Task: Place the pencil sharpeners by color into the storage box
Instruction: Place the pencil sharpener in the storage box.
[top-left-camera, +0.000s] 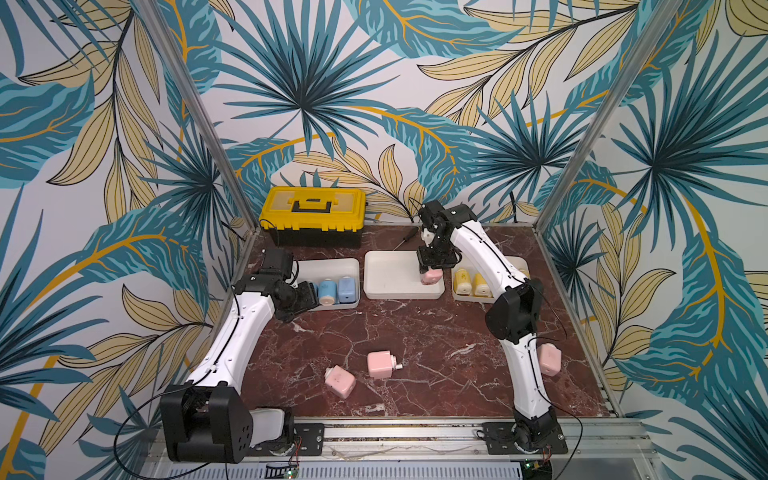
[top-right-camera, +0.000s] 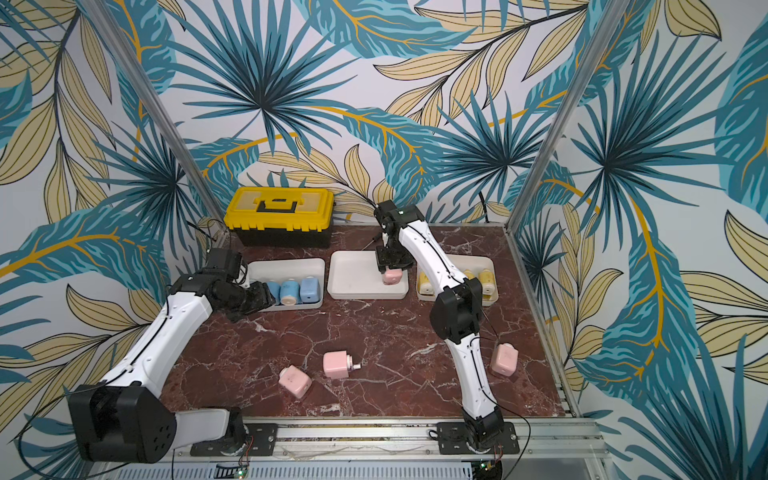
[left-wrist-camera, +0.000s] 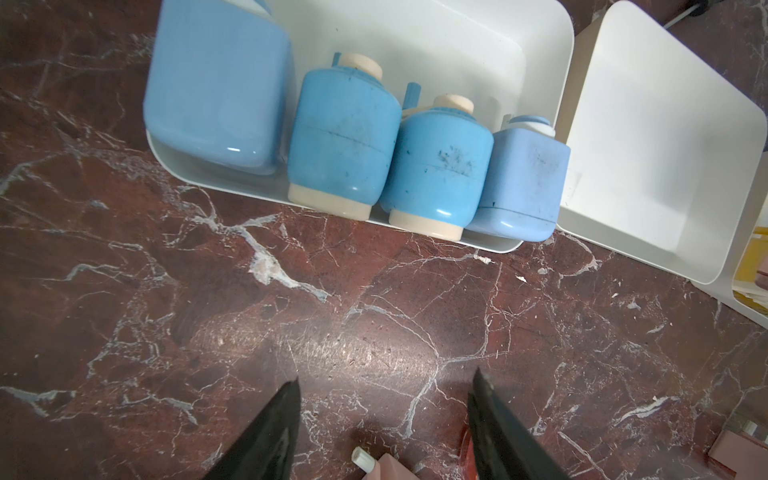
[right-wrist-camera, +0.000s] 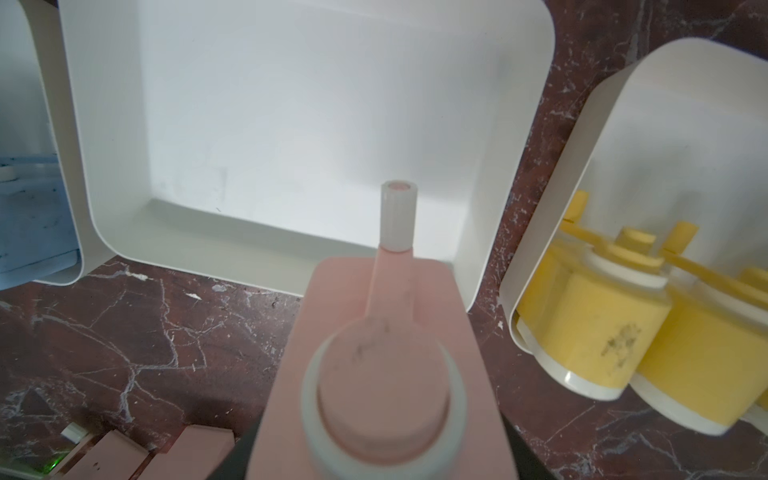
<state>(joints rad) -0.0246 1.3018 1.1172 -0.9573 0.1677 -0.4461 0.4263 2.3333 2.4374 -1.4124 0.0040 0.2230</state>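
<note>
Three white storage boxes stand in a row: the left one holds several blue pencil sharpeners, the middle one is bare, and the right one holds yellow sharpeners. My right gripper is shut on a pink sharpener, hanging over the middle box's front right corner. Three more pink sharpeners lie on the table, two near the front and one to the right of my right arm. My left gripper hovers open and empty in front of the blue box.
A yellow and black toolbox stands shut at the back left. A thin dark tool lies behind the middle box. Metal frame posts and patterned walls close in the red marble table on three sides.
</note>
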